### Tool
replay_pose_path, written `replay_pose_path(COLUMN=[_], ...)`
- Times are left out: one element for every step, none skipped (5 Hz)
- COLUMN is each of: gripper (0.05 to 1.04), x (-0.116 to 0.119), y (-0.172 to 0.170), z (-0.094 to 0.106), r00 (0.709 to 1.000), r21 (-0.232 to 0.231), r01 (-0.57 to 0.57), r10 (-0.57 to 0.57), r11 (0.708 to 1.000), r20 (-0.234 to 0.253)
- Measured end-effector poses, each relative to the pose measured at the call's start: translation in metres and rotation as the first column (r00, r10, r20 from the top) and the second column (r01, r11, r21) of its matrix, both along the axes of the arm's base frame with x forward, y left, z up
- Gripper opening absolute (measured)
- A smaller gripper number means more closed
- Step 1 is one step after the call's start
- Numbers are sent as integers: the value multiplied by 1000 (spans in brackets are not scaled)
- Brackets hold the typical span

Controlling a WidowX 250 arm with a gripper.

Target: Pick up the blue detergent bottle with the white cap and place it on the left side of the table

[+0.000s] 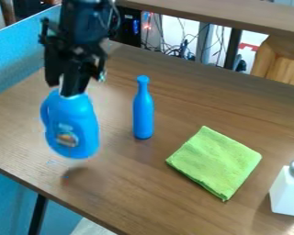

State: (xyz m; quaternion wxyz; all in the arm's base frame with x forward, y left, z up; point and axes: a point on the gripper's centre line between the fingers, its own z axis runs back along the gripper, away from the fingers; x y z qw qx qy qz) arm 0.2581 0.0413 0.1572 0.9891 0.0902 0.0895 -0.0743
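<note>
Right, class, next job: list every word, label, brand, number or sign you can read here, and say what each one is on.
No text can be read.
Label on the blue jug in the gripper: print too small to read.
Red mark behind the table: cannot tell whether it is lettering.
Blue bottle, green cloth: no lettering to make out.

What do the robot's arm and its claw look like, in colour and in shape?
The arm is black and thick, with a thin dark cable looping at its side. The claw is also black, with angular, uneven outlines and a small shiny spot on one side. I cannot make out any markings on them.
</note>
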Motion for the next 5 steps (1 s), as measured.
replay_pose_path(gripper=[451,451,451,451,451], x=[5,2,2,-2,4], y=[15,33,73,104,122], z=[29,45,40,35,27], r00=[1000,993,974,970,971], r21=[-51,-62,-89,-53,-27], r01=[17,98,171,174,168], r10=[-17,-102,-182,-180,-170], r11=[999,993,981,983,985], r20=[-15,-64,-138,-165,-170])
